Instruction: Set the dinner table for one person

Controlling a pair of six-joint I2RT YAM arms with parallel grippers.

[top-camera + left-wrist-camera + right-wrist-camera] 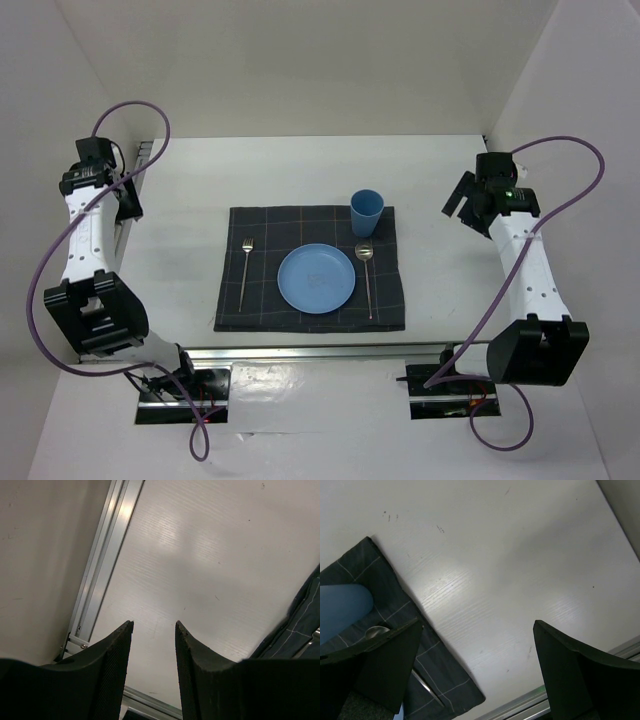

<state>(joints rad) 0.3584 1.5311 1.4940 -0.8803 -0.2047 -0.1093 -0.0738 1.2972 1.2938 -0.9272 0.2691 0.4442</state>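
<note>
The dinner table (300, 170), a plain white matte tabletop, fills the floor of a white-walled enclosure and carries everything else.

2 arms stand at its near edge. The left arm (85, 240) reaches up the left side of the table and the right arm (525, 270) up the right side, both well apart from the place setting, each trailing a purple cable (45, 260).

The left gripper (154, 625) hangs over bare tabletop beside the aluminium rail (107, 545) at the table's left edge. Its jaws stand partly apart, with nothing between them. The right gripper (477, 625) hangs over bare tabletop off the mat's right side, its jaws spread wide and holding nothing.

A dark grey checked cloth mat (260, 225) lies flat in the middle of the table, between the 2 arms. A 2nd aluminium rail (330, 350) runs along the near edge, just in front of the mat.

On the mat, a round blue plate (316, 279) sits slightly right of centre. A blue cup (367, 212) stands upright at the mat's far right corner.

A spoon (367, 280) lies just right of the plate, its bowl at the far end close to the cup and its handle pointing toward the near edge. A fork (244, 272) lies left of the plate, apart from it, tines at the far end.
</note>
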